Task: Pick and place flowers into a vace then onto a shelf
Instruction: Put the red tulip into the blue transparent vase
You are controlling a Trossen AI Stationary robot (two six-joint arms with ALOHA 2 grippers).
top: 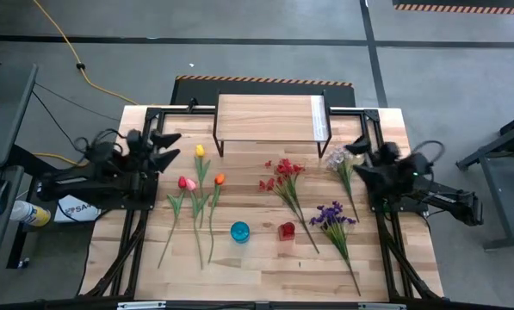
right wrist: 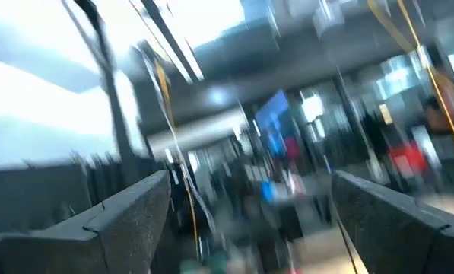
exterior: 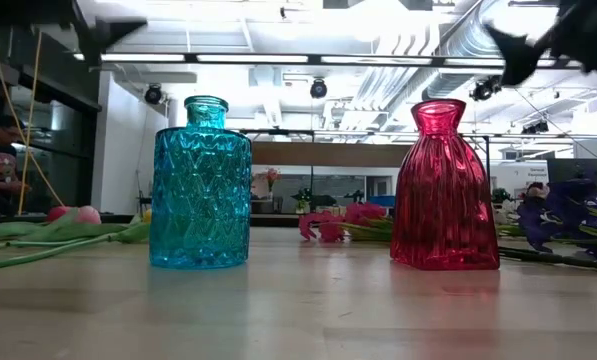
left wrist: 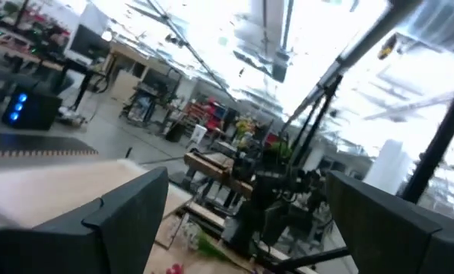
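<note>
Green-stemmed flowers [top: 284,185] lay flat across the wooden worktop [top: 257,263]: tulips on the left, red, purple and white sprigs on the right. A blue vase [top: 239,231] and a red vase [top: 287,230] stood upright near the front, both empty. The shelf [top: 269,116] sat at the back, bare. Left gripper [top: 172,148] and right gripper [top: 353,155] hovered at the sides, fingers spread wide, holding nothing.

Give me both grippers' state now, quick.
Left gripper: fingers open, holding nothing.
Right gripper: fingers open, holding nothing.
</note>
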